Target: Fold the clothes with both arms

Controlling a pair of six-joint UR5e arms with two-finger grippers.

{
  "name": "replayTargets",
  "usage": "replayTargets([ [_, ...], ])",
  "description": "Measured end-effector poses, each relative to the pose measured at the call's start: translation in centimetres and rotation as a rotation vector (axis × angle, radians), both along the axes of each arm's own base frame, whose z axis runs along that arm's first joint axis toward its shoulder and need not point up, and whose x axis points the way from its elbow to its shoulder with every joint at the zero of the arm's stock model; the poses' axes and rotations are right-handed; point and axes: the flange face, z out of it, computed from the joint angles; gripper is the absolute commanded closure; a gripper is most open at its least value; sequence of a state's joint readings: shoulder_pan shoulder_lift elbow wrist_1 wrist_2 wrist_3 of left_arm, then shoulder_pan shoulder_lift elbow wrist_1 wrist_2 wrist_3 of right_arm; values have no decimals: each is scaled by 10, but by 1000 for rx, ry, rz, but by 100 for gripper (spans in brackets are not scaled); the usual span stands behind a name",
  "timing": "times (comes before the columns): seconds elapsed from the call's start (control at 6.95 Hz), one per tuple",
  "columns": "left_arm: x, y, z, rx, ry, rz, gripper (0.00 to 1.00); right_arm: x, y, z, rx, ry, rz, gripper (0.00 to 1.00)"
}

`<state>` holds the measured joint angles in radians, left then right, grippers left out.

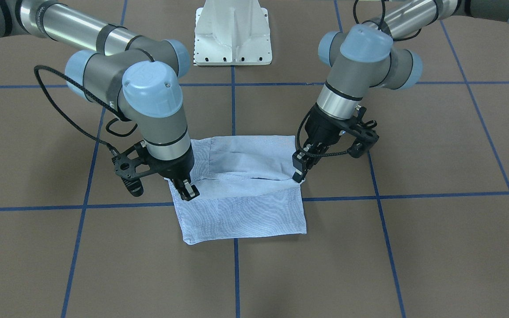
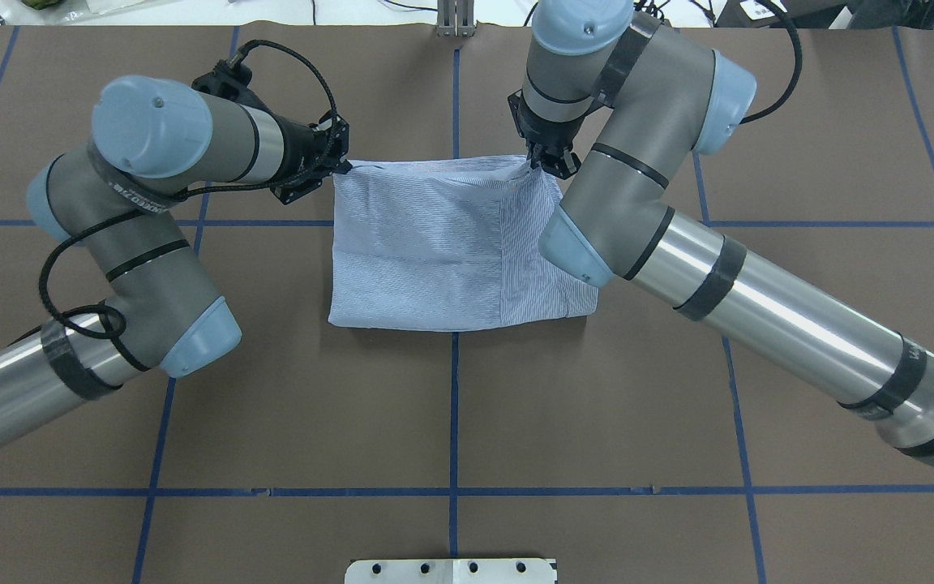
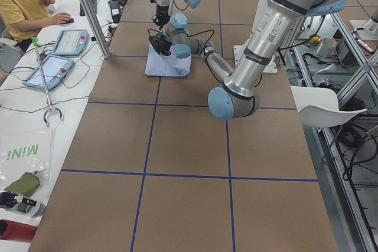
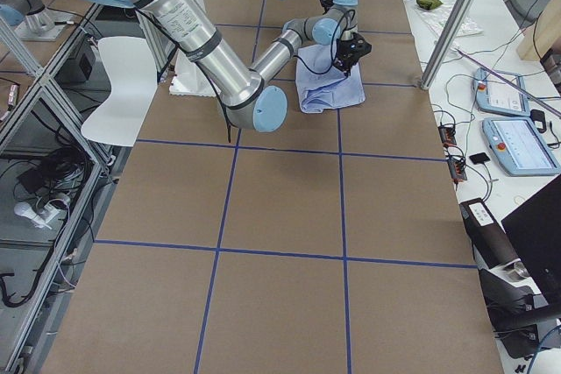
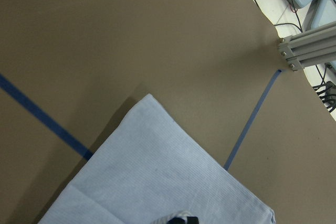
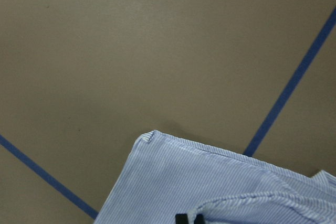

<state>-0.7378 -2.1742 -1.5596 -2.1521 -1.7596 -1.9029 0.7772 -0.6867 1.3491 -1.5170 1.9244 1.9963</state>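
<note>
While both my arms are reaching in over the brown table [image 1: 413, 247], the light blue striped shirt [image 1: 241, 212] is lying folded into a rough rectangle near its middle, covering a crossing of blue tape lines [image 1: 236, 274]. My left gripper [image 1: 298, 175] is pinching the raised upper layer at one side edge, jaws closed on cloth. My right gripper [image 1: 188, 191] is doing the same at the opposite side. A fold edge is running between them. Brown tabletop is showing on all four sides of the shirt, and the white pedestal base [image 1: 232, 39] is standing well apart, on my side.
</note>
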Motion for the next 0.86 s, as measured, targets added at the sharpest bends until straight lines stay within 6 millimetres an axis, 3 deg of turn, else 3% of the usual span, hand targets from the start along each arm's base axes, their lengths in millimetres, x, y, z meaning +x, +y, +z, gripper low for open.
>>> replayTargets([
  [0.14, 9, -25, 11, 18, -21, -5, 61, -12, -23, 7, 25, 4, -33, 91],
  [0.29, 21, -47, 26, 31, -38, -7, 3, -26, -45, 24, 59, -5, -54, 1],
  [0.43, 27, -67, 48, 47, -54, -11, 0, -32, -66, 42, 97, -5, -77, 0],
  [0.58, 24, -82, 65, 68, -68, -16, 0, -27, -85, 45, 135, 0, -104, 0],
  [0.86, 10, -95, 78, 92, -81, -27, 0, 17, -121, 41, 191, -4, -159, 0],
])
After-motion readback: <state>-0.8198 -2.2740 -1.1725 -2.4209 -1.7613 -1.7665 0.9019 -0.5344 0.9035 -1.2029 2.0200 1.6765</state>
